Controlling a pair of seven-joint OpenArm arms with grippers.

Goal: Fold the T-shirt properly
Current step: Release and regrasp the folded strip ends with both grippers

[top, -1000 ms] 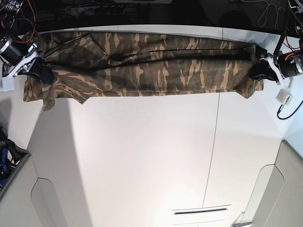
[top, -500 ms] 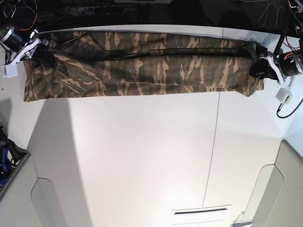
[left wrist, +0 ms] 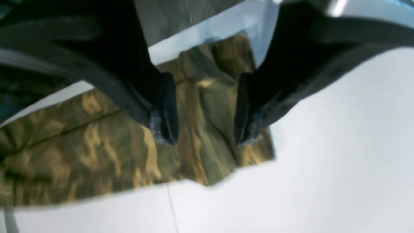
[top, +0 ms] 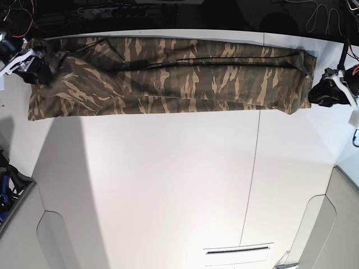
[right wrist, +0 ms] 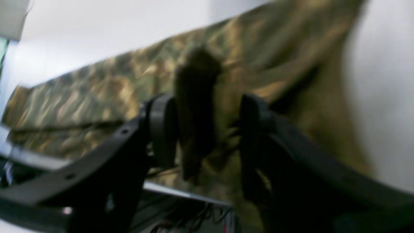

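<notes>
From the base view I see the T-shirt (top: 168,75) lying as a long, narrow camouflage band across the far side of the white table (top: 168,185), running almost the whole width, with its far edge close to the table's far rim. Its near edge looks fairly straight, and a fold line runs lengthwise through the upper part of the band. My left gripper (top: 324,94) sits at the band's end on that view's right, just off the cloth's corner, and I see a sliver of table between it and the fabric. On the left wrist camera the two dark fingers (left wrist: 165,110) stand spread, with nothing pinched between them; the shirt's corner lies flat on the table behind the gap, its hem forming a small step at the edge. My right gripper (top: 35,64) is at the opposite end, over the shirt's far corner. The right wrist camera is badly blurred, but I make out both fingers (right wrist: 161,129) held apart, and a dark bunch of cloth standing in the gap between them; I cannot tell whether it touches either pad. Past that gripper the shirt stretches away along the table in tan, brown and olive streaks.
</notes>
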